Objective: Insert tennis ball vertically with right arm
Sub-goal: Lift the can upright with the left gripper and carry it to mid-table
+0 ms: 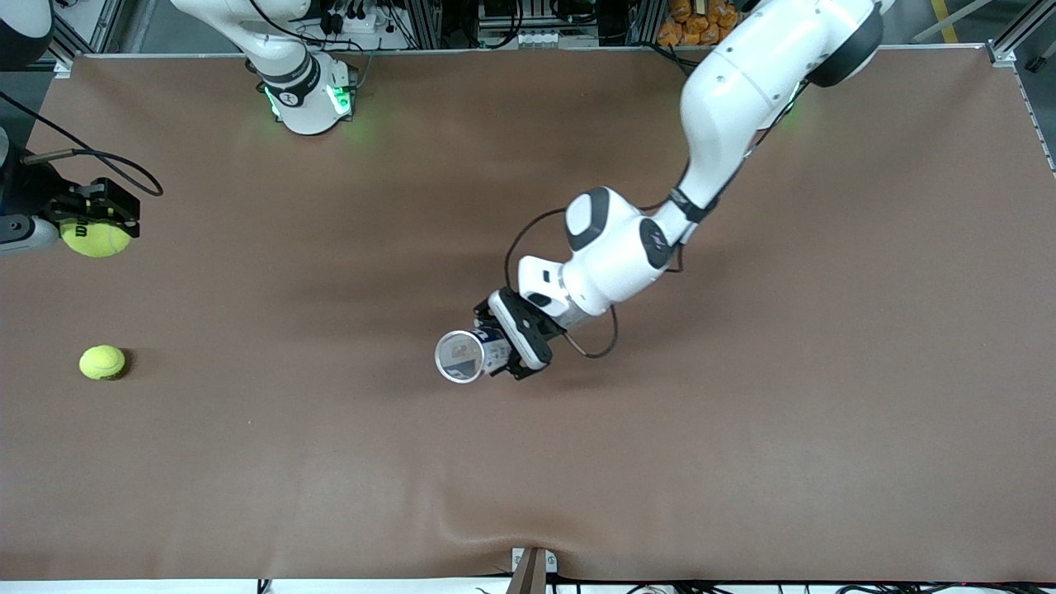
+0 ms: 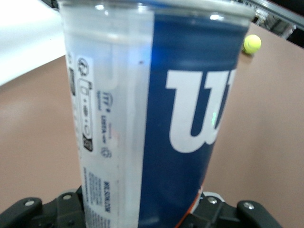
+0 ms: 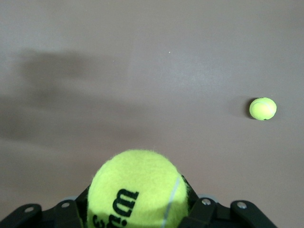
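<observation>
- Held tennis ball (image 1: 96, 238): in the right gripper (image 1: 97, 216), fingers clamped on its sides, up in the air over the table (image 1: 742, 462) edge at the right arm's end.
- Handling guess: light, felt-covered, a bit springy; felt gives good friction so slip is unlikely; not fragile. The grip across the middle looks right and leaves the lower half free to enter the can.
- Can (image 1: 472, 355): clear plastic tube with a blue label, pinched low on its body by the left gripper (image 1: 513, 346), fingers tight on it, roughly mid-table. Open mouth (image 1: 459, 356) tilts toward the front camera.
- Handling guess for the can: thin-walled, light, smooth, may flex or twist if the ball is pushed in off-centre; ball fit looks snug, so alignment matters.
- Spare tennis ball (image 1: 102, 362): loose on the table near the right arm's end, nearer the front camera than the held one, well apart from the can.
- Writing: the held ball shows dark "Wil…" letters and a "3" in the right wrist view (image 3: 135, 197); can label has a big white "W" on blue (image 2: 199, 118), so Wilson probably. The small print strip (image 2: 92, 142) is mostly unreadable.
</observation>
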Available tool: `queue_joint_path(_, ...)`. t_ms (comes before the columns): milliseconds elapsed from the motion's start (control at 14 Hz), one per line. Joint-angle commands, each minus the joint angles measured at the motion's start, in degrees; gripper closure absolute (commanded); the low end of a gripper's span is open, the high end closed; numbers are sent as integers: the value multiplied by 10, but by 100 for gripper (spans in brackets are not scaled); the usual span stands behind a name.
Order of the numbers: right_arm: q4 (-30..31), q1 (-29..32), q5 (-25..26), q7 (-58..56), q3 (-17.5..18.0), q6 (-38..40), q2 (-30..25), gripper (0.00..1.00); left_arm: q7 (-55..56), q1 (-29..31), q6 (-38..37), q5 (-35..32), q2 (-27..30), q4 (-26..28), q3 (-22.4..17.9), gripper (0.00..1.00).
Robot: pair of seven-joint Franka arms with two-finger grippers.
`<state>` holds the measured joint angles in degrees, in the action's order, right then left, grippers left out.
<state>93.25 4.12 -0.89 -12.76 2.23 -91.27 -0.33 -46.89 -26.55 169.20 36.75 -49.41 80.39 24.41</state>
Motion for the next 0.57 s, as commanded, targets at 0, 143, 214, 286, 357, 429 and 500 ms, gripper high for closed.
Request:
queue_joint_path(0, -18, -3, -2, -5, -3, 10, 8, 100, 4, -41, 89, 33, -27, -6, -2, 27)
queue_joint_path(143, -18, -3, -2, -5, -3, 11, 8, 100, 4, -63, 136, 43, -40, -6, -2, 26)
queue_joint_path(214, -18, -3, -2, -5, -3, 11, 8, 100, 5, -74, 155, 44, -47, -6, -2, 26)
queue_joint_path(286, -18, -3, -2, -5, -3, 11, 8, 100, 6, -82, 176, 45, -54, -7, -2, 26)
queue_joint_path(357, -18, -3, -2, -5, -3, 11, 8, 100, 9, -94, 201, 45, -63, -8, -2, 26)
queue_joint_path(429, -18, -3, -2, -5, -3, 11, 8, 100, 21, -107, 224, 45, -70, -9, -2, 26)
queue_joint_path(500, -18, -3, -2, -5, -3, 11, 8, 100, 32, -118, 241, 44, -75, -9, -2, 26)
